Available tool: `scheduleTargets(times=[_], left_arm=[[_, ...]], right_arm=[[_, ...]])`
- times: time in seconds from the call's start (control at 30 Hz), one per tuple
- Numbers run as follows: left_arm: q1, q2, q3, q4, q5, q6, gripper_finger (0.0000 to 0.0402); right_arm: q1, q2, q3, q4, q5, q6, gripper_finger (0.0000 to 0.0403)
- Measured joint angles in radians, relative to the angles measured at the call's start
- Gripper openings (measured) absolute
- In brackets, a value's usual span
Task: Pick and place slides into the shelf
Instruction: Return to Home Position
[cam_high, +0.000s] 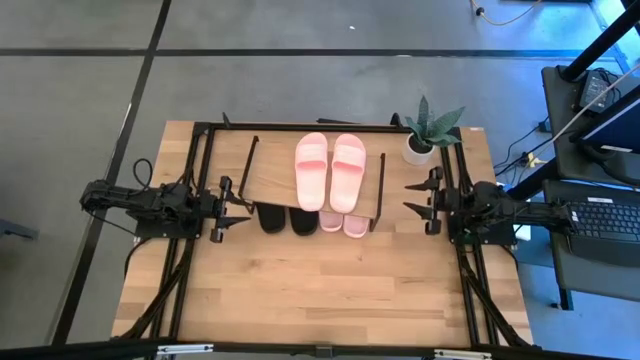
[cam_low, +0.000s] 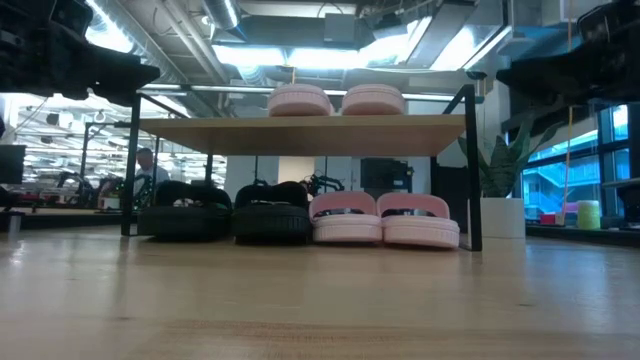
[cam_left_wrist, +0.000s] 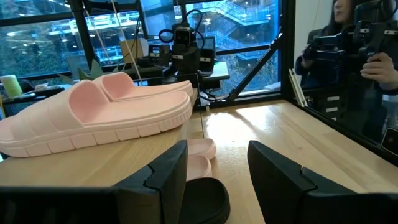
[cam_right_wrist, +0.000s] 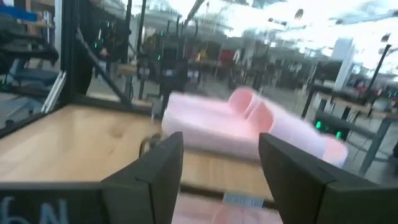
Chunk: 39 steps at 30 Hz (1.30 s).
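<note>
- At the far middle of the desk (cam_high: 320, 290), the shelf (cam_high: 275, 180) stands on thin black wire legs with its wooden board level.
- The upper pink pair (cam_high: 330, 170) lies side by side on the right half of that board. In the low view only their rounded ends (cam_low: 335, 100) rise above the board's edge.
- Under the board, on the desk, the black pair (cam_high: 287, 220) and the lower pink pair (cam_high: 343, 224) form one row, with black on the left. From above, the board hides all but their near ends. The low view shows all four.
- The left gripper (cam_high: 245, 208) hovers off the shelf's left end, its fingers spread and holding nothing. Its wrist view looks between them at the near ends of the lower row, with the upper pink pair off to the left.
- The right gripper (cam_high: 408, 197) hangs off the shelf's right end, its fingers released and empty.
- In the low view both arms are only dark bulk cut off at the top corners.
- A potted plant (cam_high: 430, 135) stands near the shelf's far right corner.
- A person (cam_left_wrist: 348, 56) sits beyond the desk, partly cut off.
</note>
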Motion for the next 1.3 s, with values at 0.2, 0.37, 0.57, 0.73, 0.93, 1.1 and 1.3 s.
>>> scheduleTargets(times=[0.2, 0.37, 0.57, 0.73, 0.93, 1.1, 1.3], left_arm=[[0.000, 0.000, 0.000, 0.000, 0.000, -0.001, 0.0161], [0.000, 0.000, 0.000, 0.000, 0.000, -0.001, 0.0161], [0.000, 0.000, 0.000, 0.000, 0.000, -0.001, 0.0161], [0.000, 0.000, 0.000, 0.000, 0.000, -0.001, 0.0161], [0.000, 0.000, 0.000, 0.000, 0.000, -0.001, 0.0161], [0.000, 0.000, 0.000, 0.000, 0.000, -0.001, 0.0161], [0.000, 0.000, 0.000, 0.000, 0.000, -0.001, 0.0161]], right_arm=[[0.000, 0.000, 0.000, -0.119, -0.003, 0.021, 0.0210], [0.000, 0.002, 0.000, -0.122, -0.041, 0.080, 0.0210], [0.000, 0.004, 0.000, -0.122, -0.043, 0.159, 0.0210], [0.000, 0.004, 0.000, -0.122, -0.043, 0.156, 0.0210], [0.000, 0.004, 0.000, -0.122, -0.043, 0.157, 0.0210], [0.000, 0.005, 0.000, -0.122, -0.043, 0.156, 0.0210], [0.000, 0.005, 0.000, -0.122, -0.043, 0.156, 0.0210]])
